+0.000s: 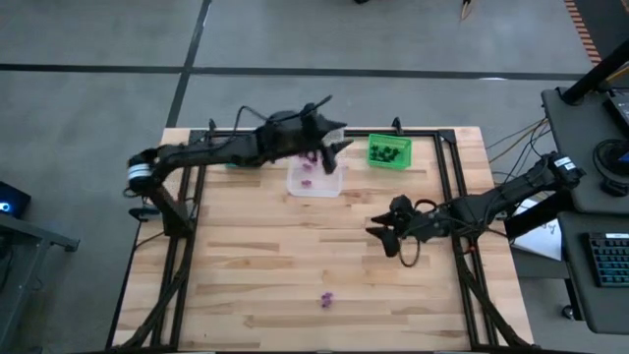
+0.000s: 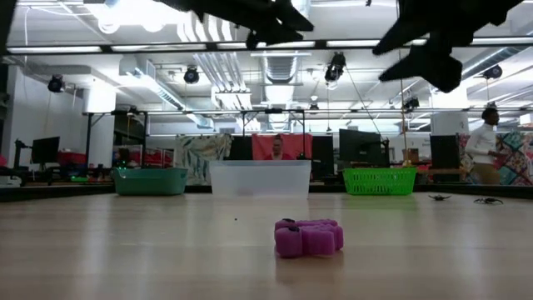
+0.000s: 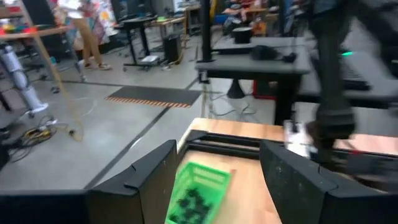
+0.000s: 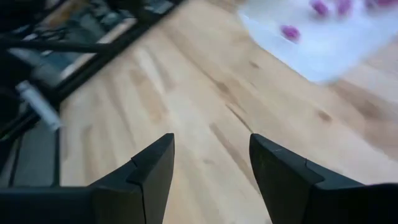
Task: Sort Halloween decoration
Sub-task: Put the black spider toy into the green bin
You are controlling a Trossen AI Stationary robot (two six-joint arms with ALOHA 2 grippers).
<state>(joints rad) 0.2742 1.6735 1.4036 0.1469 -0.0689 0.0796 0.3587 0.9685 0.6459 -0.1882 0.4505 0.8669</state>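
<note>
Item: purple trinket (image 1: 325, 300), the one purple decoration lying loose on the table (image 1: 246, 256), near its front edge and well apart from both arms. In the low view it sits alone in the foreground.

Item: clear bin (image 1: 316, 180), holding a few purple pieces. Green bin (image 1: 389, 152) beside it holds black ones. Teal bin (image 2: 151, 181) stands at the far left of the row.

Item: left gripper (image 1: 336, 144), jaws apart and empty, raised between the clear and green bins.

Item: right gripper (image 1: 385, 236), jaws apart and empty, above bare wood at mid-table.

Risk for you: the loose purple piece is tiny and low, so a descent slightly off line probably pinches its edge and flicks it off the front. Both arms reaching the bin row could crowd each other.
</note>
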